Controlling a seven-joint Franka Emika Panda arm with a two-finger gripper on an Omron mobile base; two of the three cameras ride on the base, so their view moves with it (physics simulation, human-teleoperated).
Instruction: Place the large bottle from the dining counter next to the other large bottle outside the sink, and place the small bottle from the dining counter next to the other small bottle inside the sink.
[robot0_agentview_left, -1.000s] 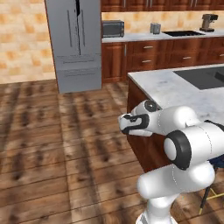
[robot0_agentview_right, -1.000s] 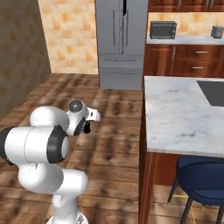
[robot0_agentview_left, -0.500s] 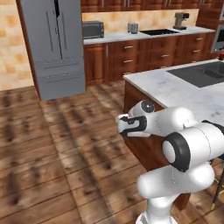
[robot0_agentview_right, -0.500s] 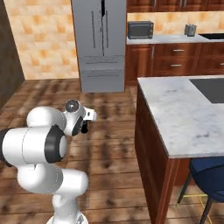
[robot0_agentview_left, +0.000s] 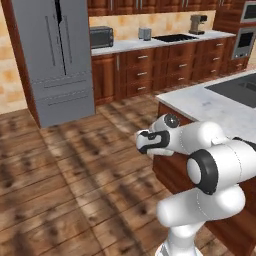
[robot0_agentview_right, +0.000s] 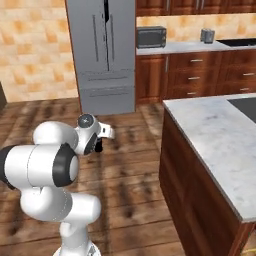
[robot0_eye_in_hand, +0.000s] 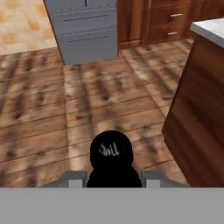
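Note:
In the hand view, the small bottle (robot0_eye_in_hand: 110, 159), all black and seen end on, sits between the two fingertips of my gripper (robot0_eye_in_hand: 111, 177), which is shut on it. The arm is folded close to its base, and the gripper (robot0_agentview_left: 148, 142) hangs over the wooden floor just left of the dining counter (robot0_agentview_left: 215, 107). From the right base view, the gripper (robot0_agentview_right: 99, 144) points toward the wooden floor. The large bottles are out of view. A dark inset (robot0_agentview_left: 235, 92) lies in the island top; I cannot tell whether it is the sink.
A grey fridge (robot0_agentview_left: 55, 60) stands at the back left. Along the back wall, wood cabinets (robot0_agentview_left: 160, 70) carry a microwave (robot0_agentview_left: 101, 36), a toaster (robot0_agentview_left: 145, 33) and a coffee machine (robot0_agentview_left: 198, 23). Open plank floor (robot0_agentview_left: 65, 175) lies between them and the island's wooden side (robot0_agentview_right: 185, 180).
The whole scene has shifted in both base views, so the base has moved and the fridge and back cabinets now look nearer. The arm keeps its folded pose with the bottle.

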